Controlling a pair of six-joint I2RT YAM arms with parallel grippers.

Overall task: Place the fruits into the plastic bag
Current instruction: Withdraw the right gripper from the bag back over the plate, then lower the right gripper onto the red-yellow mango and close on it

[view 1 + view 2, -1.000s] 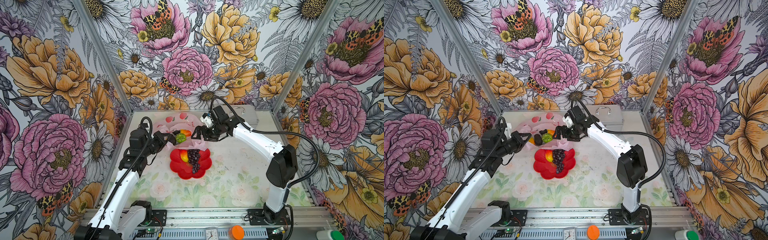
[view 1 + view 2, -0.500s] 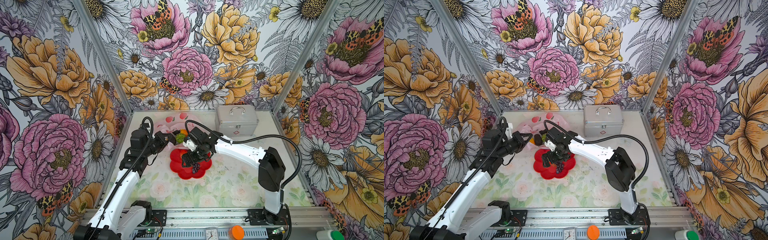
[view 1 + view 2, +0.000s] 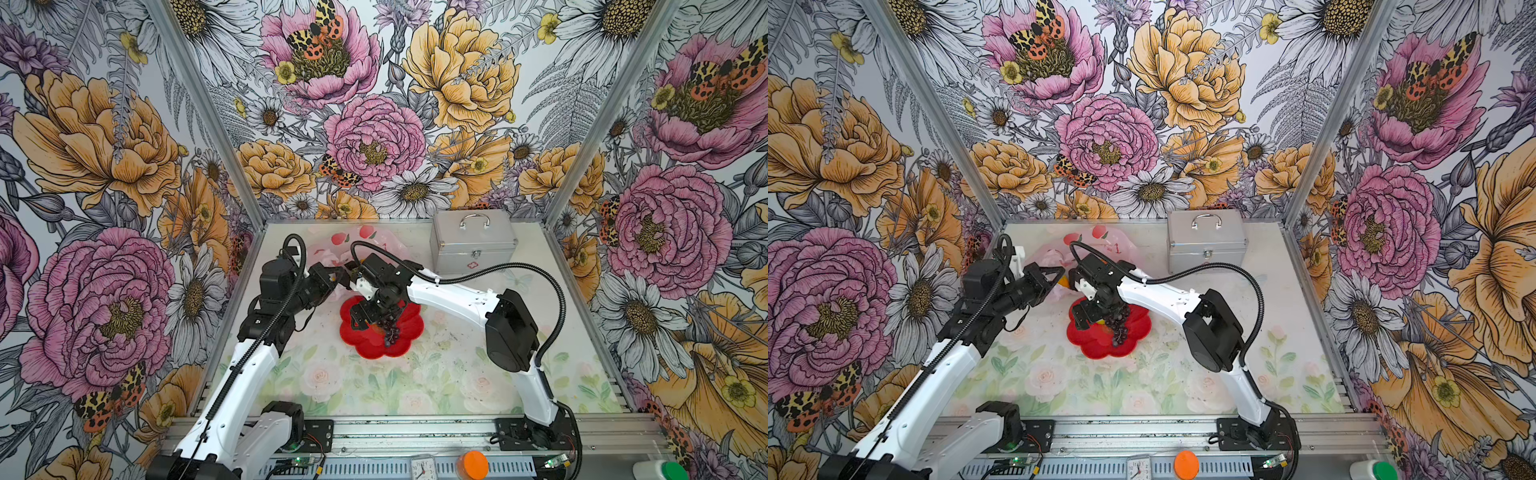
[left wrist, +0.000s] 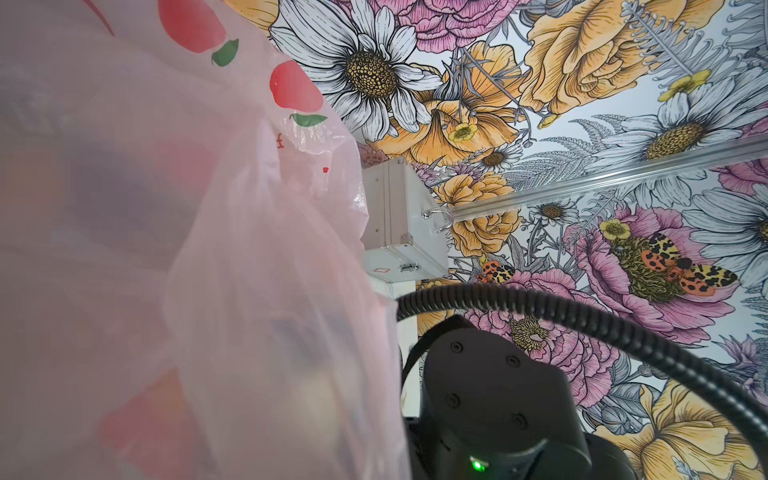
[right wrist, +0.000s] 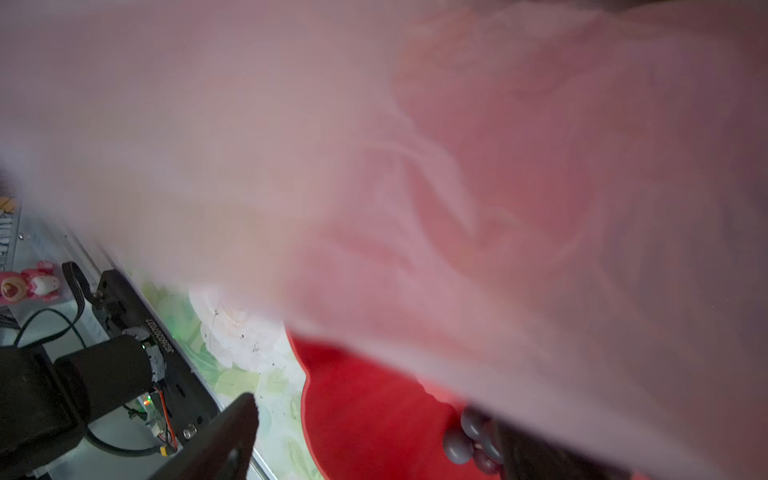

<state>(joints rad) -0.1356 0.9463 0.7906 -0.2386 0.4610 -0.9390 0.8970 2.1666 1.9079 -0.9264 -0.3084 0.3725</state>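
Jaws of the right tool (image 3: 372, 321) stand spread, low over the red plate (image 3: 365, 348), above a yellow-orange fruit (image 3: 1099, 321), with the grape bunch (image 3: 390, 332) just beside. Nothing is gripped yet, so this looks like the pick-up step. Next, I judge, the jaws must close on one fruit without snagging the grapes, then lift it toward the plastic bag (image 3: 370, 245), which lies behind the plate on the desk (image 3: 415, 386). The left tool (image 3: 340, 277), pressed together, appears to pinch the bag's rim.
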